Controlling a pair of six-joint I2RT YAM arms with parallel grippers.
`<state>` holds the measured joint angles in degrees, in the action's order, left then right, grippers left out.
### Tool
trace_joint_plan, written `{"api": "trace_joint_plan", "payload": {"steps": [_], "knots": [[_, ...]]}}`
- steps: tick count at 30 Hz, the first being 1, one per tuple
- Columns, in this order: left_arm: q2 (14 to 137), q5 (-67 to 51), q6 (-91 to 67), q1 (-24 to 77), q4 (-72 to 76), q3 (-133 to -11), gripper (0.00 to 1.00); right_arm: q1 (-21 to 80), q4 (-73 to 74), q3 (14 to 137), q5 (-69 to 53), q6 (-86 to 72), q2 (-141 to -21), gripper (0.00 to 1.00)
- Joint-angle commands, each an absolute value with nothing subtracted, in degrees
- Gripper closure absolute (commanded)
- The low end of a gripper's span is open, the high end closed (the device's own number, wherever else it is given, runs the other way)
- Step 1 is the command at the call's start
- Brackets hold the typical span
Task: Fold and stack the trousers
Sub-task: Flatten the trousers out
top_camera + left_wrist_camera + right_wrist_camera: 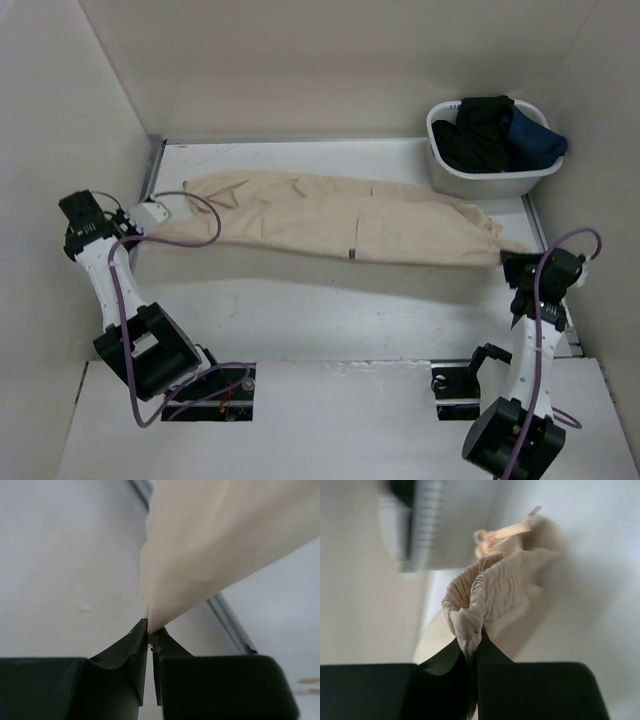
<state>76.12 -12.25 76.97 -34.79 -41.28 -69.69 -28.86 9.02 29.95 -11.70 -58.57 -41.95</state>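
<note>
Black fingers of the left gripper (150, 635) are pressed together on a thin edge of the long light beige cotton trousers (340, 225). The cloth fans up and away from the tips. The right gripper (472, 647) is likewise clamped on the cloth, on a bunched fold of the gathered waistband, with the beige drawstring (505, 532) just beyond its tips. The trousers span from one gripper to the other, stretched lengthwise over the white table (330, 310). A shadow under their near edge suggests that edge is raised.

Risks, as I judge them:
- The left hold takes very little fabric. A pull away from the right gripper could slide the cloth out and drop that end.
- The right hold is on a thick gathered bunch, so layers could creep out unevenly and skew the fold.
- A purple cable (195, 235) loops across the cloth close to the left gripper in the top view. Swinging that arm over to fold might snag or drag the fabric.
- The white plastic basket (440, 172) sits just beyond the right gripper. A wide sweep on that side could knock it.

Count:
- One pair of trousers
- Two arms and two grippers
- Two purple cables
- One basket holding dark garments (490, 135), at least one black and one navy
</note>
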Motion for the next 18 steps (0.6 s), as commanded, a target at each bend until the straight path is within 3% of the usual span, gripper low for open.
{"api": "trace_joint_plan", "payload": {"steps": [1, 14, 16, 18], "knots": [[72.25, -11.78, 86.64, -37.74, -44.20, -60.06, 0.94, -31.42, 21.07, 23.56, -2.92, -61.52, -36.84, 0.99], [66.62, -5.63, 96.15, -44.60, -51.49, -45.70, 0.94, -35.03, 40.69, 24.34, 7.91, -61.00, -29.18, 0.94], [66.71, -3.97, 96.50, -45.48, -53.60, -45.79, 0.89, -34.94, 42.53, 25.66, 9.22, -60.12, -29.53, 0.88], [66.71, -2.21, 96.94, -46.27, -54.92, -45.88, 0.76, -34.94, 43.94, 26.89, 11.33, -59.50, -29.97, 0.67]]}}
